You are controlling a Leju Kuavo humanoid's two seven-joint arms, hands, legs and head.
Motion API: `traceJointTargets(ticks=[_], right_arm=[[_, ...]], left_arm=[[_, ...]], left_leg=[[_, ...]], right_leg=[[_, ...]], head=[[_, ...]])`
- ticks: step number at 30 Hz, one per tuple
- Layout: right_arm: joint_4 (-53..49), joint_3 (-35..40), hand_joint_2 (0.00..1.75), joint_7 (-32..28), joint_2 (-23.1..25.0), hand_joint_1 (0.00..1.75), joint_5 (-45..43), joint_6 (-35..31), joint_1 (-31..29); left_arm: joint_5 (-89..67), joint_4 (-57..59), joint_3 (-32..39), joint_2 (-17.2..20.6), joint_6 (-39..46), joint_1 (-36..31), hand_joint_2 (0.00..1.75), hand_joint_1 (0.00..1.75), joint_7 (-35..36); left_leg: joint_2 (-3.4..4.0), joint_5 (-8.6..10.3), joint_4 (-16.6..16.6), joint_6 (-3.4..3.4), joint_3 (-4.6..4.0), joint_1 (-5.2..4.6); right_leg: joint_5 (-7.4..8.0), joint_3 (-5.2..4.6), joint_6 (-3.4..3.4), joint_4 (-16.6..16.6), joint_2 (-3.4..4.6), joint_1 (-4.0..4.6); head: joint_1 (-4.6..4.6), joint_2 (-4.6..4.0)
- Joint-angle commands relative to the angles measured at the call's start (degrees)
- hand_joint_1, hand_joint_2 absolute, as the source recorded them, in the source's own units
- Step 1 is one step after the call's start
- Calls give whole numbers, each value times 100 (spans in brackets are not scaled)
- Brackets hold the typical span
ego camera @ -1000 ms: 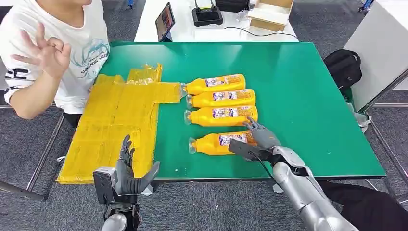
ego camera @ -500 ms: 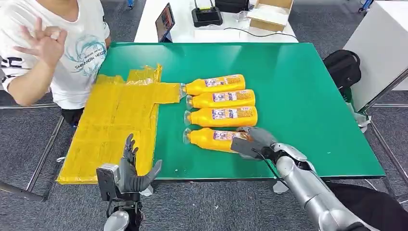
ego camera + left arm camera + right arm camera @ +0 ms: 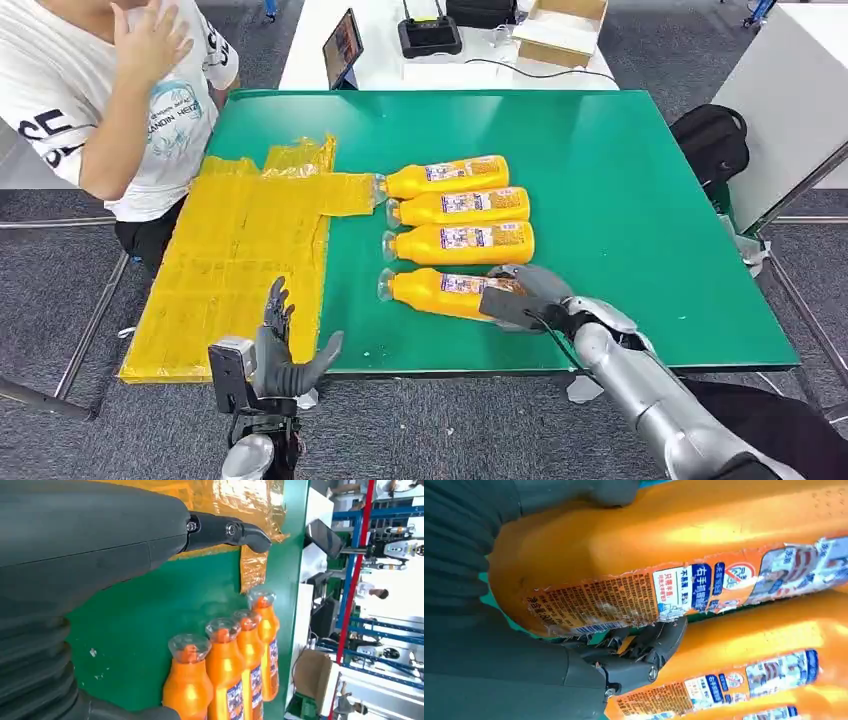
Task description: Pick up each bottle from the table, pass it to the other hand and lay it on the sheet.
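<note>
Four orange plastic bottles with clear caps and printed labels, lying on their sides in a row on the green tabletop (image 3: 620, 190), caps pointing toward the crinkled yellow plastic sheet (image 3: 235, 255) spread over the tabletop's left part. Nearest orange bottle (image 3: 440, 290) gripped at its base end by the right hand (image 3: 525, 292), thumb on one side and dark fingers (image 3: 644, 652) wedged between it and the second bottle (image 3: 462, 242); whether lifted or resting on the green surface, cannot tell. Third bottle (image 3: 460, 206) and farthest bottle (image 3: 445, 176) beyond, the farthest one's cap just at the sheet's edge. Left hand (image 3: 280, 360) raised at the near edge of the tabletop beside the sheet's corner, fingers (image 3: 276, 305) spread wide, holding nothing. Person in a white printed T-shirt (image 3: 100, 110) at the far left, one hand lifted. Behind the tabletop, a white desk (image 3: 400, 70) with a dark tablet (image 3: 343, 45) and an open cardboard box (image 3: 562, 28).
</note>
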Motion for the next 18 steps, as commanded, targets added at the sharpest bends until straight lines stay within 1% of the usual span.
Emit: traceJointTargets(ticks=[1, 2, 4, 6, 7, 8, 10, 11, 12, 13, 14, 15, 16, 18], right_arm=[[-2259, -1306, 175, -691, 985, 175, -249, -1180, 1540], [-2651, -1606, 175, -974, 1219, 175, -257, -1573, 1694], [-3024, -1697, 175, -996, 1306, 175, -215, -1703, 1795], [-3424, -1985, 175, -1376, 1559, 175, -465, -2093, 1924], [-3564, -2058, 175, -1466, 1623, 175, -434, -2283, 1964], [-3746, -2160, 175, -1662, 1731, 175, -327, -2695, 2016], [-3867, -2164, 175, -1648, 1740, 175, -310, -2753, 2052], [-3988, -2271, 175, -1832, 1847, 175, -298, -3074, 2104], [-4051, -2300, 175, -1916, 1874, 175, -248, -3235, 2137], [-4082, -2310, 175, -1935, 1881, 175, -239, -3288, 2152], [-4089, -2317, 175, -1982, 1889, 175, -245, -3383, 2183], [-4077, -2318, 175, -1987, 1888, 175, -243, -3394, 2195], [-4077, -2318, 175, -1987, 1888, 175, -243, -3394, 2195], [-3813, -2156, 175, -2008, 1783, 175, -240, -3104, 2226]], left_arm=[[58, 15, -18, 199, 32, 57, 175, 0, -35], [54, 9, -13, 177, 51, 71, 175, 0, -58], [52, 11, -31, 166, 60, 71, 175, 0, -72], [76, 32, -51, 150, 86, 64, 175, 0, -108], [85, 41, -60, 148, 97, 64, 175, 0, -120], [116, 55, -80, 149, 123, 57, 175, 0, -142], [127, 61, -91, 148, 130, 51, 175, 0, -147], [167, 60, -98, 144, 143, 46, 175, 0, -155], [215, 51, -107, 137, 142, 41, 175, 0, -165], [252, 40, -106, 128, 132, 36, 175, 0, -160], [510, -3, -142, 132, -74, 43, 175, 0, -109], [508, -20, -158, 129, -75, 42, 175, 0, -109], [508, -20, -158, 129, -75, 42, 175, 0, -109], [871, -234, -372, 230, -653, 27, 175, 0, 12]], left_leg=[[10, -11, -9, -1, 19, 3], [17, -19, -9, 0, 26, 4], [10, -11, -3, 0, -9, -1], [1, -21, 3, 3, -3, 0], [-11, -8, 0, 2, -24, 0], [-12, -15, 2, 6, -14, 0], [-12, -5, -2, 4, -30, -2], [-10, -11, 0, 7, -19, -1], [-11, -7, -2, 4, -30, -3], [-11, -13, -2, 6, -17, -4], [-16, -10, -1, 5, -24, -4], [-20, -6, -2, 3, -31, -5], [-19, -13, -3, 5, -16, -3], [-15, -6, -4, 4, -28, -6]], right_leg=[[-8, 15, -20, -4, 9, 7], [-14, 22, -28, 0, 15, 9], [-8, -15, -17, 11, 12, 2], [-21, -6, -25, 17, 2, 6], [-14, -23, -15, 10, -7, 3], [-23, -11, -19, 10, -10, 4], [-13, -25, -11, 6, -6, -1], [-18, -13, -16, 5, -6, 0], [-14, -23, -13, 5, -5, -4], [-20, -10, -20, 6, -8, -3], [-17, -15, -18, 4, -12, -5], [-14, -22, -14, 2, -14, -7], [-20, -6, -22, 1, -15, -3], [-12, -20, -13, 0, -9, -6]], head=[[0, 0], [0, 0], [-7, 0], [-4, 0], [-2, 0], [-2, 0], [0, 0], [0, 0], [0, 0], [-4, 0], [0, 0], [0, 0], [-2, 0], [-2, 0]])
